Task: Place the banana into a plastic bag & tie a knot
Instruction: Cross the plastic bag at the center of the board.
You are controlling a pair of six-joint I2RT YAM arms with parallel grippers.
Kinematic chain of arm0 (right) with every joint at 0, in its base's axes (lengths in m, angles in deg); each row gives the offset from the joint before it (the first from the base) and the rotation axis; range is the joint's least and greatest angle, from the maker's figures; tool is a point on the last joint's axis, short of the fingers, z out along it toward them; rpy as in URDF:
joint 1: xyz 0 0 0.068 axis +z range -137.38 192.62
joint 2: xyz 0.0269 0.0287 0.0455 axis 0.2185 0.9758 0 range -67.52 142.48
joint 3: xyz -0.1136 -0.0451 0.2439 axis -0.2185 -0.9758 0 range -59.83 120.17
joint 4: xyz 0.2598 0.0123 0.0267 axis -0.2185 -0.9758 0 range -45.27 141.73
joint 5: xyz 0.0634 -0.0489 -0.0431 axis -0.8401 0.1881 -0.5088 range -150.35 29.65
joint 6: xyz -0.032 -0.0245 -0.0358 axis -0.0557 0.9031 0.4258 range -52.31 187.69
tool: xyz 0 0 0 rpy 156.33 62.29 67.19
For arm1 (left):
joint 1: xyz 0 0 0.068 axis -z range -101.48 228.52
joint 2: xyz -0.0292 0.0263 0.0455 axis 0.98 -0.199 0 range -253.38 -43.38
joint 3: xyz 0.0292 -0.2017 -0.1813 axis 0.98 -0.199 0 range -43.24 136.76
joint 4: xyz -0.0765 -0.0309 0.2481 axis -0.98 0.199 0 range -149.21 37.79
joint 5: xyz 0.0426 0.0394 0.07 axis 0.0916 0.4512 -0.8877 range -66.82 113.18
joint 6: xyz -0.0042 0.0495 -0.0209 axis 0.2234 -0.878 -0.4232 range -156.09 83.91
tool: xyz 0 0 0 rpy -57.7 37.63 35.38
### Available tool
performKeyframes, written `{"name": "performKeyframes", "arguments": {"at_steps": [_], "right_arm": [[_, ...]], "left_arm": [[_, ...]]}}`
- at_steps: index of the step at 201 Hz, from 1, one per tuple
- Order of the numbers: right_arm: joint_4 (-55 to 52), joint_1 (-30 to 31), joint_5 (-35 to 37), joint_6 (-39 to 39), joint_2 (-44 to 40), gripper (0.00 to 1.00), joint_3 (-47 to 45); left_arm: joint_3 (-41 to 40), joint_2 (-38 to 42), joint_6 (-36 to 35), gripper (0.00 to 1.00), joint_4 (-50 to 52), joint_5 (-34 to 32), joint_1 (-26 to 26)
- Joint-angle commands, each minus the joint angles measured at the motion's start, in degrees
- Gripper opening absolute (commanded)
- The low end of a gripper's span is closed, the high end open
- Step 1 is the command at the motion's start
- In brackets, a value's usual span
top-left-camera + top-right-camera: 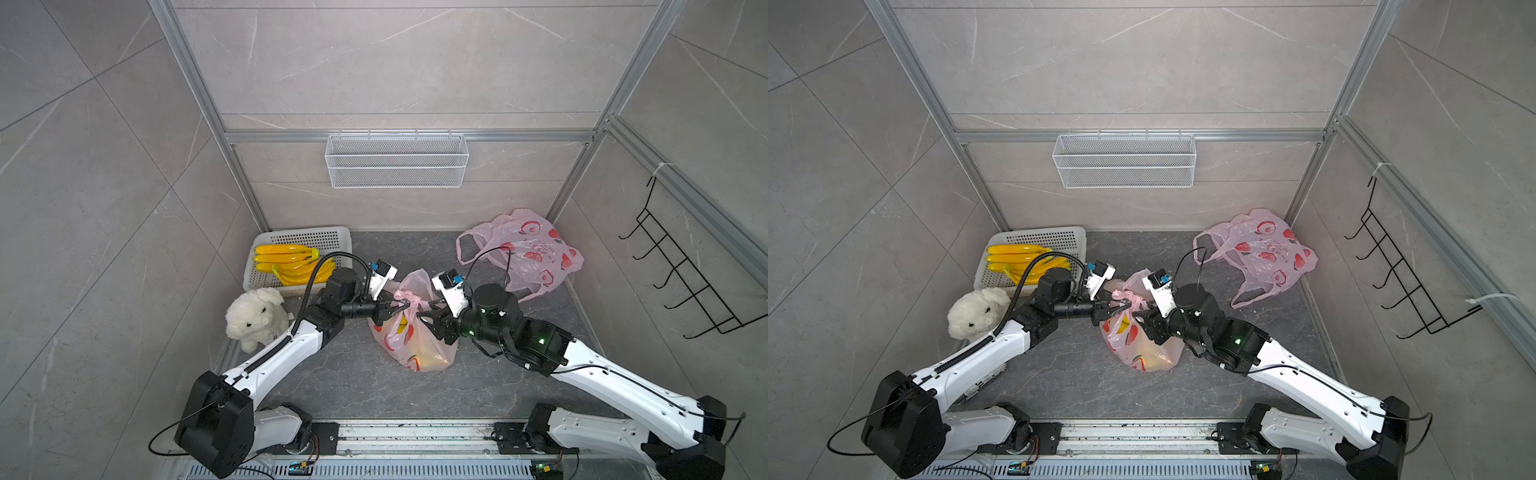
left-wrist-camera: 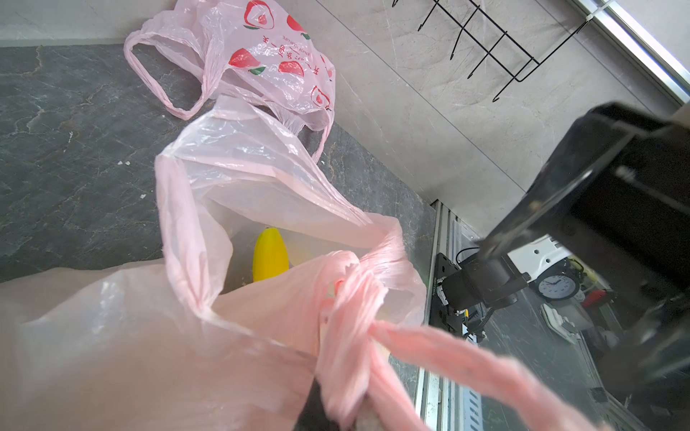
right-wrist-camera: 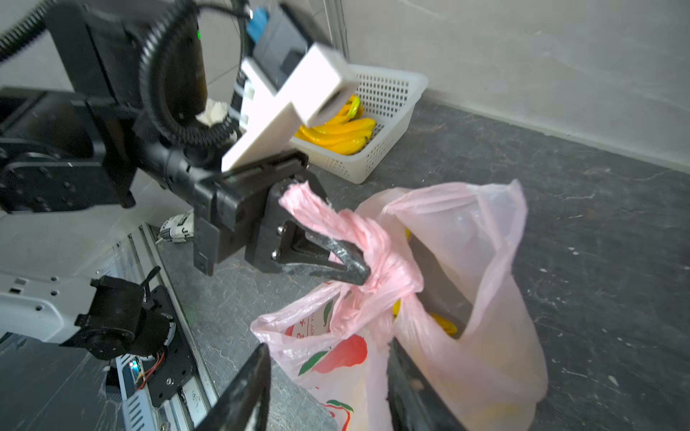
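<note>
— pink plastic bag sits in the middle of the bench, yes? and where is the banana?
— the banana is already inside the bag; in the left wrist view its yellow end shows through the open mouth. more bananas lie in the white basket at the back, well apart.
— which step is this, then?
— i judge it is the tying. the handles are twisted and crossed into a loose knot above the bag. the left jaws are closed on one twisted handle, right at the crossing. the right jaws stand apart just beside the bag, and they grip nothing.
— is the knot finished?
— i think not. the mouth gapes wide behind the crossing, and the crossing looks slack.
— what does the next move need?
— probably the right jaws must close on the free handle strand, and then both arms pull away from each other. the film is thin and slippery, so a grip near the crossing and a slow pull are safer, or it may tear or slip out.
</note>
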Motion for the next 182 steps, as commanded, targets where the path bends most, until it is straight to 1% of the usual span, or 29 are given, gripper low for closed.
{"name": "performKeyframes", "arguments": {"at_steps": [1, 19, 46, 63, 120, 150, 182], "right_arm": [[-8.98, -1.12, 2.9, 4.68, 0.64, 0.56, 4.86], [-11.29, -1.82, 2.31, 6.87, 3.51, 0.6, 7.79], [-13.13, -2.83, -1.85, 9.53, 7.77, 0.65, 10.91], [-14.4, -3.85, -5.01, 11.15, 10.47, 0.66, 12.85], [-15.22, -5.1, -9.57, 14.89, 14.85, 0.68, 13.91], [-15.61, -5.19, -11.0, 16.77, 17.4, 0.67, 13.79], [-14.3, -5.12, -12.04, 17.74, 18.3, 0.66, 12.43]], "left_arm": [[-0.32, 2.12, -2.48, 0.0, -2.16, 1.04, 0.44], [-0.72, 2.74, -3.67, 0.0, -2.28, 1.39, 0.81], [-1.38, 3.54, -4.61, 0.0, -2.72, 1.92, 1.13], [-1.6, 3.68, -5.05, 0.0, -2.72, 2.31, 1.15], [-2.33, 4.19, -6.37, 0.0, -3.34, 3.36, 1.26], [-2.74, 4.44, -6.55, 0.0, -4.09, 4.21, 1.27], [-3.4, 5.07, -6.82, 0.0, -5.17, 5.5, 1.31]]}}
